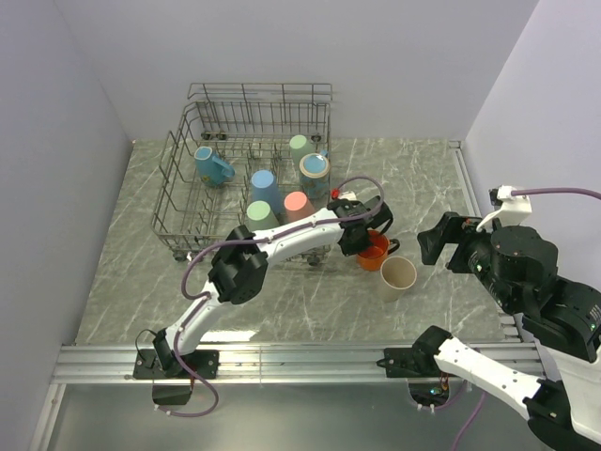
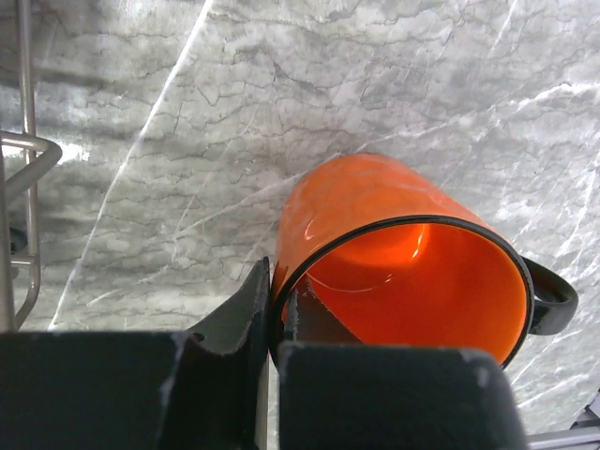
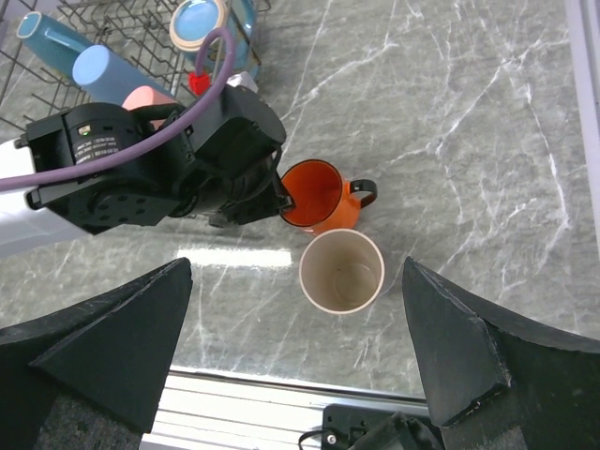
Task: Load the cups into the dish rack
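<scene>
The grey wire dish rack (image 1: 183, 146) stands at the back left and holds several cups, among them a blue mug (image 1: 212, 166), a blue cup (image 1: 264, 186), a pink cup (image 1: 298, 206) and a green cup (image 1: 261, 216). An orange mug (image 1: 375, 251) with a black handle stands on the table right of the rack. My left gripper (image 2: 276, 305) is shut on the orange mug's (image 2: 403, 253) rim, one finger inside, one outside. A beige cup (image 1: 398, 277) stands upright beside it. My right gripper (image 3: 300, 347) is open, high above the beige cup (image 3: 341, 270).
The marble table (image 1: 310, 301) ends at a metal rail (image 1: 300, 362) along its near edge. Walls close the left, back and right. The rack's corner (image 2: 23, 187) shows at the left of the left wrist view.
</scene>
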Robot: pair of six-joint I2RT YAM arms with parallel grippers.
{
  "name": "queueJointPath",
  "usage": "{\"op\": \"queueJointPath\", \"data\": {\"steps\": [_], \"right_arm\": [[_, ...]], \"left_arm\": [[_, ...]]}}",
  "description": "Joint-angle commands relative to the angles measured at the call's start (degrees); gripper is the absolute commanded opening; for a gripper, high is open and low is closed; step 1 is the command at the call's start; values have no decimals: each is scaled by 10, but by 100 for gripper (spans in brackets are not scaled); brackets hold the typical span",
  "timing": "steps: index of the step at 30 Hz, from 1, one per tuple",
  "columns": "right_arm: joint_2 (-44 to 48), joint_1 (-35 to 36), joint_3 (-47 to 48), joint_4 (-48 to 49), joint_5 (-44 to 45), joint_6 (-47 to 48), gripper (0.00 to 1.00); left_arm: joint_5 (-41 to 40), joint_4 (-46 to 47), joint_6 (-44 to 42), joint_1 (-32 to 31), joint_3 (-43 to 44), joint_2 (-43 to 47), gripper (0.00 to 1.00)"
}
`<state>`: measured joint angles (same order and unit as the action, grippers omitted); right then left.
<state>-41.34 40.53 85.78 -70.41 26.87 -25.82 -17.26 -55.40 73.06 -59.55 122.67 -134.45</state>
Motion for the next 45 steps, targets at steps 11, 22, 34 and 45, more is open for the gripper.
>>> {"op": "queueJointPath", "data": {"steps": [11,22,34,45], "right_arm": [[-39,7,61,7,31,9,100],[-140,6,216,37,-27,-4,100],[-143,3,183,125,-175,-4,100],[-146,-1,101,301,-386,31,97]], "left_arm": [[-31,48,-15,7,-58,178,0],[88,241,-129,50,-153,350,0],[286,478,-108,113,-389,488,0],[483,686,38,189,-621,690,0]]}}
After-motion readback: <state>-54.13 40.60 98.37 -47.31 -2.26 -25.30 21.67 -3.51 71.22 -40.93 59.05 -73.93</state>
